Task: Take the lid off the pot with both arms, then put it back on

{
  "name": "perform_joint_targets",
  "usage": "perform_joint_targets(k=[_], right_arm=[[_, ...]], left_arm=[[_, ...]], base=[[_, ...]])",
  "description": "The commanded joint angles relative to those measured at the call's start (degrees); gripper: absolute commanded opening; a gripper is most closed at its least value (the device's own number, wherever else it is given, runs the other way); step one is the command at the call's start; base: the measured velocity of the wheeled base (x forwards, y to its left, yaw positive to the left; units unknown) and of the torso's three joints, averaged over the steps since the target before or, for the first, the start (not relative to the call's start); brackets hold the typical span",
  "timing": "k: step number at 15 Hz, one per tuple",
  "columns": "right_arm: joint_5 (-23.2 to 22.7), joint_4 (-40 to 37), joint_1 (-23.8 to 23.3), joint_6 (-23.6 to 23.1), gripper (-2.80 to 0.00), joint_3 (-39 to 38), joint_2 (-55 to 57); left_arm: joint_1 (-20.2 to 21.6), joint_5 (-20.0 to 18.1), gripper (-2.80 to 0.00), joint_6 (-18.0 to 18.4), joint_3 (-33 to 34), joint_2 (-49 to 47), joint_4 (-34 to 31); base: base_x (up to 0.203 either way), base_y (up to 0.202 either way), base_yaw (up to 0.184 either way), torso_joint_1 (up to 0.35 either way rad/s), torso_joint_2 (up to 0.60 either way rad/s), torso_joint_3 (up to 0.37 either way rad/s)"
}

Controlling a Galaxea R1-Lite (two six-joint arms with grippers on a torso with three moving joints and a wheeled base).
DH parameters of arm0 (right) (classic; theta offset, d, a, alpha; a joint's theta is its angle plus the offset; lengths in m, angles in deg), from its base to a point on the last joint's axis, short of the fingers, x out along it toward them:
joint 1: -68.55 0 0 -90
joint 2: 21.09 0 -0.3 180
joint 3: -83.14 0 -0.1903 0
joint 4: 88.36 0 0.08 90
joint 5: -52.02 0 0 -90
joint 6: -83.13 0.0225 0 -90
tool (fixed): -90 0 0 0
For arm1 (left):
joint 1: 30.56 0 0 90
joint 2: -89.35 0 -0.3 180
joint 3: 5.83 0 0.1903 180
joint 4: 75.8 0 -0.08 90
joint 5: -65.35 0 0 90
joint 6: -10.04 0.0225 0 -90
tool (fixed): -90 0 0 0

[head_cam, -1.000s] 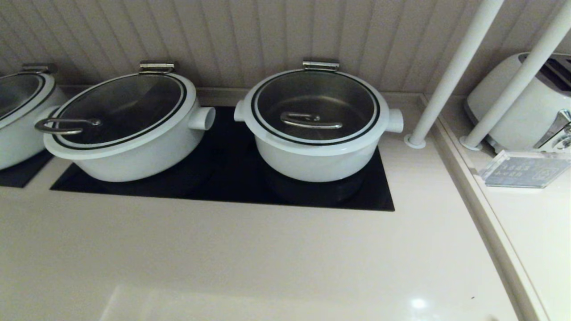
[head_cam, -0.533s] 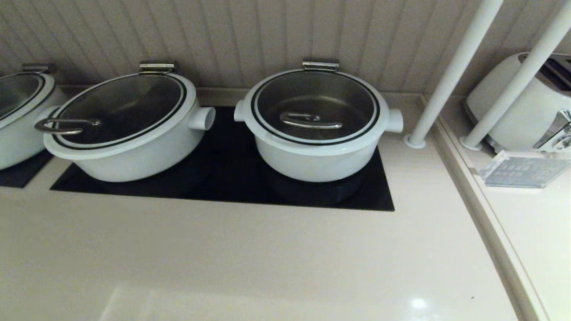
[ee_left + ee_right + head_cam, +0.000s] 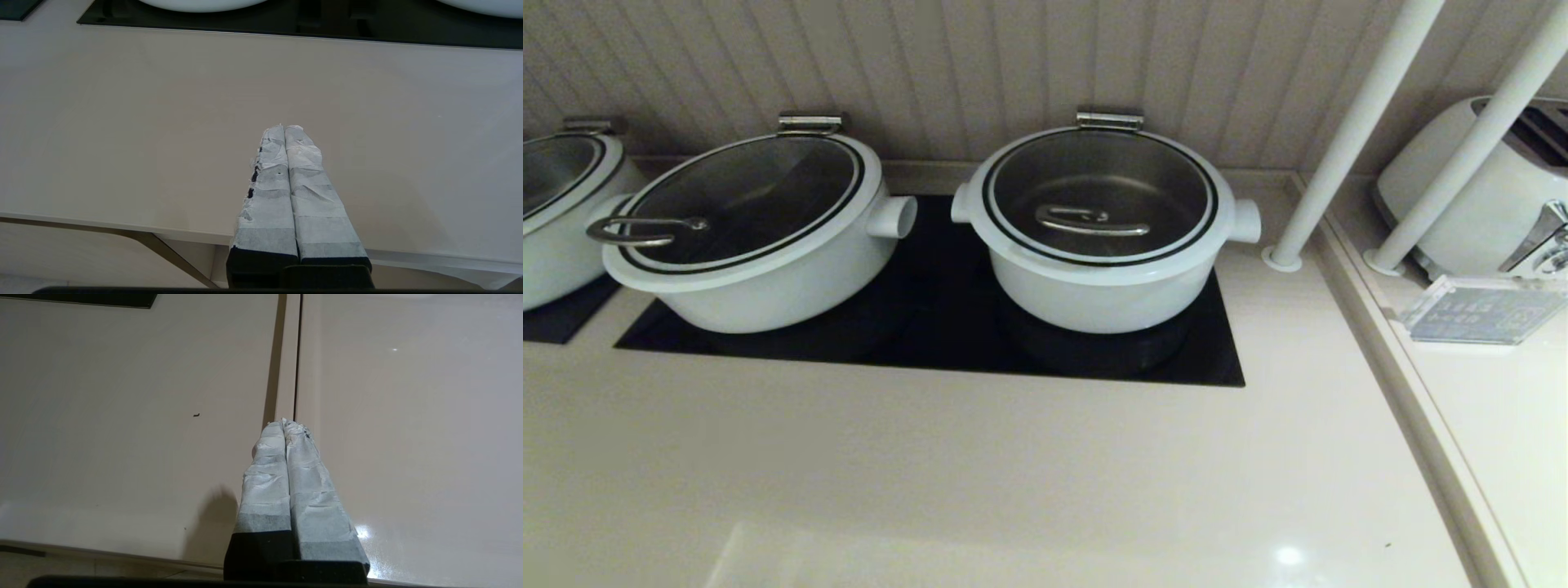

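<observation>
- Nothing had shifted since the earlier head views: pots, lids and counter lay as before, and neither arm had entered that view.
- At left stood a wider oval pot (image 3: pixel 752 245); the left gripper (image 3: pixel 284 127), taped fingers pressed together and empty, hovered over the counter (image 3: pixel 980 474) near its front edge.
- Ahead of both grippers, on the black hob (image 3: pixel 947 327), sat the pot (image 3: pixel 1103 278), the lid (image 3: pixel 1098 196) seated on it, its bar handle (image 3: pixel 1092 221) running left-right.
- The right gripper (image 3: pixel 284 421), likewise closed on nothing, hovered by the counter seam; which was nearer could not be judged.
</observation>
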Motion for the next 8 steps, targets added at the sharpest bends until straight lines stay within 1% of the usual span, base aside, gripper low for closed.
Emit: perform_joint_targets(k=[1, 2, 5, 8], right_arm=[[-0.15, -0.02, 0.02, -0.29, -2.80, -0.06, 0.10], [-0.06, -0.03, 0.02, 0.01, -2.80, -0.06, 0.10], [1.39, 0.40, 0.02, 3.04, -2.80, -0.24, 0.10], [1.41, 0.32, 0.02, 3.05, -2.80, -0.15, 0.10]], left_arm=[[0.02, 0.02, -2.80, -0.05, 0.00, -0.06, 0.01], [0.02, 0.02, -2.80, -0.05, 0.00, 0.02, 0.01], [0.02, 0.02, -2.80, -0.05, 0.00, 0.02, 0.01], [0.02, 0.02, -2.80, -0.05, 0.00, 0.02, 0.01]], base=[[0.000, 0.000, 0.000, 0.000, 0.00, 0.000], [0.000, 0.000, 0.000, 0.000, 0.00, 0.000], [0.000, 0.000, 0.000, 0.000, 0.00, 0.000], [0.000, 0.000, 0.000, 0.000, 0.00, 0.000]])
